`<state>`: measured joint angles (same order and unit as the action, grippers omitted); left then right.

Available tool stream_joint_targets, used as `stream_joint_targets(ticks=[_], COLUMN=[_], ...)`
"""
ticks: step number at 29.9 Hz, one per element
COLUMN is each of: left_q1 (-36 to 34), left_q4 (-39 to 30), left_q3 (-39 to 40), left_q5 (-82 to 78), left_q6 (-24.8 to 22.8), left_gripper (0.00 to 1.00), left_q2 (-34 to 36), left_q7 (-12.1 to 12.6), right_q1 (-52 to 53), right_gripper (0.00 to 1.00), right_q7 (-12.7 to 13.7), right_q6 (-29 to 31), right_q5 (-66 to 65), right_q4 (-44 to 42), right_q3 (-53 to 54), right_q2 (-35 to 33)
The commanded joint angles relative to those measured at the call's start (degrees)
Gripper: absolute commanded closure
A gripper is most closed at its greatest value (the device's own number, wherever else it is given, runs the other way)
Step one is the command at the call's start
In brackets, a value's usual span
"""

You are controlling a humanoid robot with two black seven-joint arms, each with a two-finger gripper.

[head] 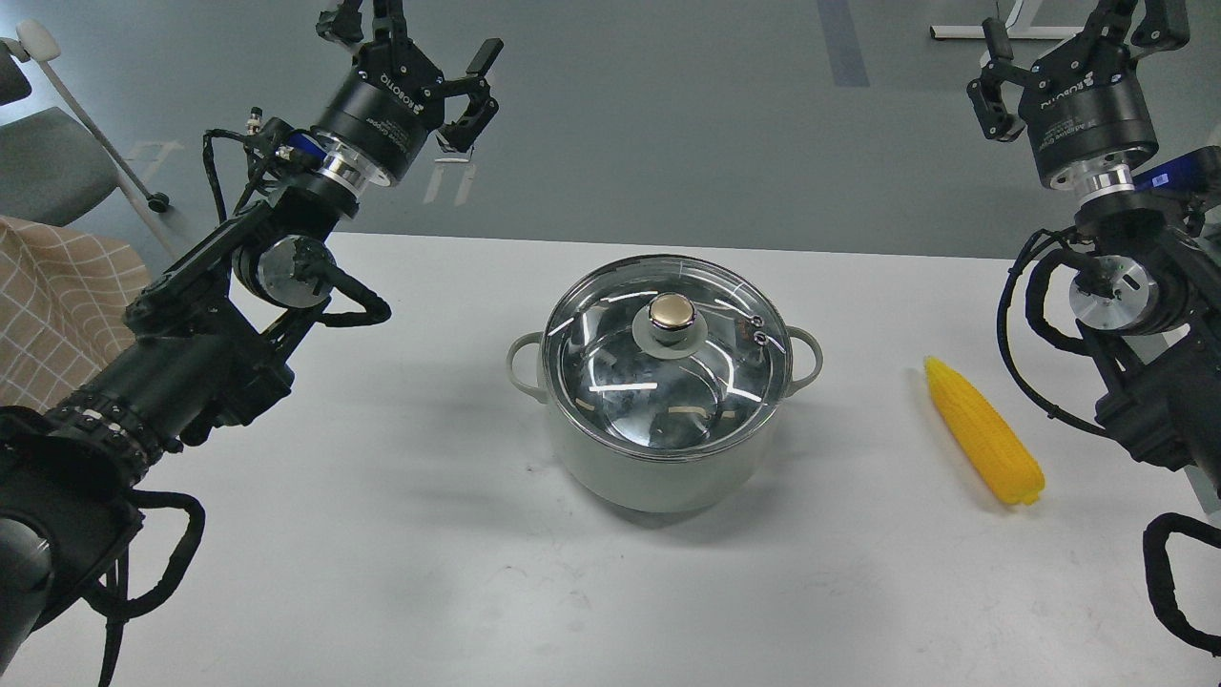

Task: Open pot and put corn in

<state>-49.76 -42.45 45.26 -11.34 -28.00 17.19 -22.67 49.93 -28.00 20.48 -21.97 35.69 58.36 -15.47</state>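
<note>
The pale grey-green pot [658, 472] stands in the middle of the white table. A round glass lid [610, 382] with a gold knob [672, 310] sits on it. The yellow corn [983, 431] lies on the table to the right of the pot, tapered end pointing away. My left gripper [415, 38] is raised at the upper left, beyond the table's far edge, fingers spread and empty. My right gripper [1073, 38] is raised at the upper right, above and behind the corn, fingers spread and empty; its tips are partly cut off by the top edge.
The white table [382, 534] has its far edge [458, 240] behind the pot. A chair with checked beige fabric [48, 305] stands at the left. Grey floor lies beyond the table.
</note>
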Motion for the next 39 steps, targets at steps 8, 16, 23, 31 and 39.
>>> stream_joint_targets(ticks=[8,16,23,31,39], left_q1=[-0.8,-1.9,-1.7,-0.2,-0.2], left_q4=[3.1,9.1,9.2,6.1,6.1], left_q3=[-1.1,0.1,0.2,-0.9,-0.8], left_q5=[-0.1,0.0,0.0,-0.2,-0.4], left_q6=[0.0,0.0,0.0,1.5,3.7], left_gripper=[0.02,0.02,0.02,0.02,0.02], left_q2=[0.7,0.6,-0.1,0.0,-0.2], left_q7=[0.9,1.0,0.7,0.7,0.6], right_q1=[0.6,1.6,3.2,3.2,2.9], right_gripper=[0.0,0.0,0.0,0.0,0.0], right_q7=[0.0,0.0,0.0,0.0,0.0], right_q6=[0.4,0.1,0.0,-0.6,-1.0], right_q5=[-0.3,-0.3,0.1,0.1,0.2], right_q4=[-1.4,-6.2,-9.1,-9.0,-9.0], right_q3=[-1.0,-6.2,-7.7,-7.8,-7.9], right_q2=[-0.8,-1.0,-0.5,0.4,0.4])
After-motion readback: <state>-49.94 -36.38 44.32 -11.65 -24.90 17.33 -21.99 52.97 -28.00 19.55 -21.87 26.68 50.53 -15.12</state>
